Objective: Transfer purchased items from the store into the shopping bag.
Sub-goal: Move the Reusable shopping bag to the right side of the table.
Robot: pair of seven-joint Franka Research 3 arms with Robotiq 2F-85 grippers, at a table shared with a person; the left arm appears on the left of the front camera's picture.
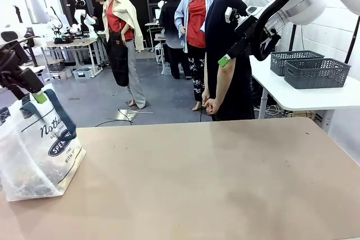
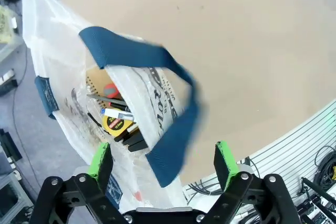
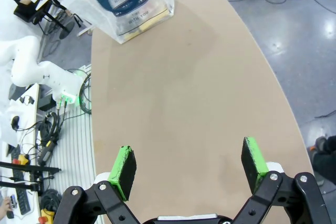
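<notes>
In the front view, the shopping bag (image 1: pixel 39 150) stands on the left end of the table (image 1: pixel 225 178). The left gripper (image 1: pixel 25 85) hangs just above the bag's top, and I cannot tell here how wide its jaws are. The right gripper (image 1: pixel 239 46) is held up high, far to the right of the bag, with nothing in it.

In the left wrist view, the left gripper (image 2: pixel 163 161) looks down into the bag (image 2: pixel 63 77). Its jaws are wide apart and hold nothing. A navy strap handle (image 2: pixel 157 103) hangs loose between the gripper and the bag's mouth. Inside the bag lie the purchased items (image 2: pixel 113 114): a tan flat piece, something red, a round yellow thing and dark bits.

In the right wrist view, the right gripper (image 3: pixel 188 169) is spread wide over bare table, well away from the bag (image 3: pixel 131 3).

The bag looks thin, soft and floppy, so it would sag if squeezed. The strap looks like the best place to hold. The things inside look small and light.
</notes>
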